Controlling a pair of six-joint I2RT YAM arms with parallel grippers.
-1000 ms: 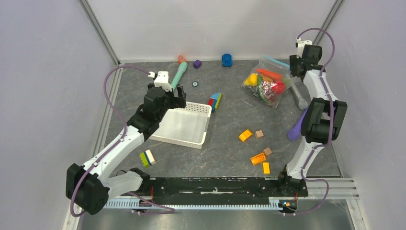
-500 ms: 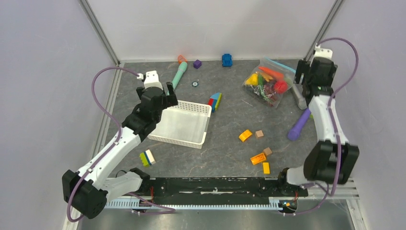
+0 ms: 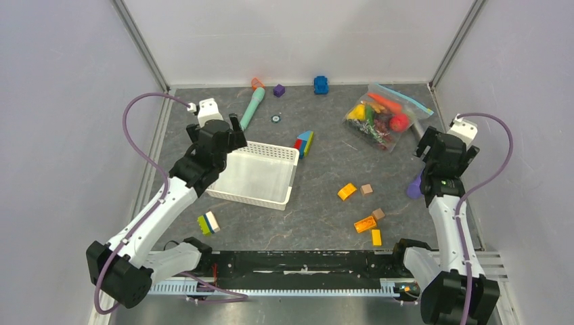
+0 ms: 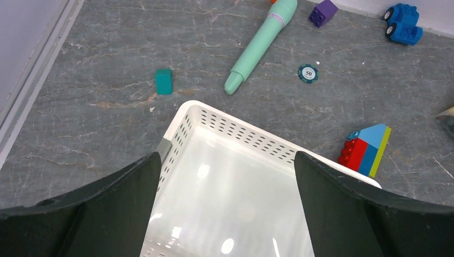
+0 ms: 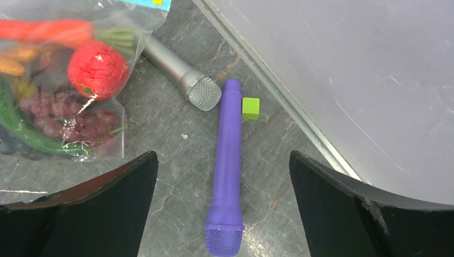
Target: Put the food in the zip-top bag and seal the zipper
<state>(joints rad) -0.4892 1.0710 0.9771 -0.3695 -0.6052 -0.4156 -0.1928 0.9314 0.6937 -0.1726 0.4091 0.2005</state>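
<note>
The zip-top bag (image 3: 390,139) is clear, its zipper (image 3: 406,99) light-blue.

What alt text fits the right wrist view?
The zip-top bag, holding food, lies at the left. Ahead of the open right end effector lie a purple toy microphone, a silver microphone and a small green cube.

The zip-top bag (image 5: 136,16) is glossy clear plastic, the table (image 4: 107,48) matt and stone-veined.

My left arm (image 3: 161,207) and right arm (image 3: 452,223): white links, black joints, looping purple cables (image 3: 124,125), matte black fingers (image 4: 96,214).
</note>
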